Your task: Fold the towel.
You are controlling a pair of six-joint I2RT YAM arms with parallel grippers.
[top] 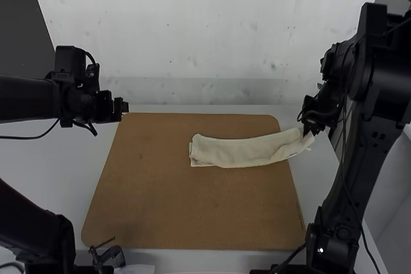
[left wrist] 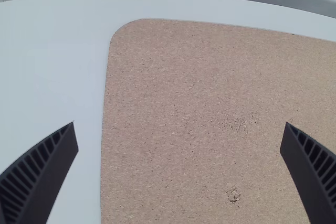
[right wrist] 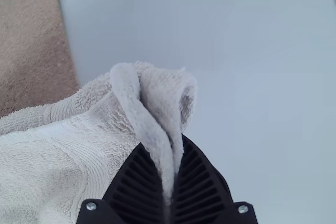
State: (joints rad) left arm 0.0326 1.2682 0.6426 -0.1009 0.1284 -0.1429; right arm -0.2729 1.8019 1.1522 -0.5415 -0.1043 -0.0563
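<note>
Across the far right part of the brown board (top: 173,213), and on past its right edge onto the white bench (top: 61,178), lies the towel (top: 237,152), folded into a long, narrow strip. Its long axis runs mostly left to right, roughly along the board's far edge, with a shallow bend so that the right end angles toward the bench's far right corner. The left end is broad and blunt, pointing to the board's left edge, and a lower layer peeks out there; the right end is gathered narrow.

The right gripper (top: 308,130) is at that narrow end, near the bench's right edge. In the right wrist view its ribbed black fingers (right wrist: 142,182) pinch a bunched fold of the end, whose rumpled tip pokes out from between them.

The left gripper (top: 124,106) is by the board's far left corner, well apart from the towel. Its fingers (left wrist: 42,174) are spread wide with nothing between them.
</note>
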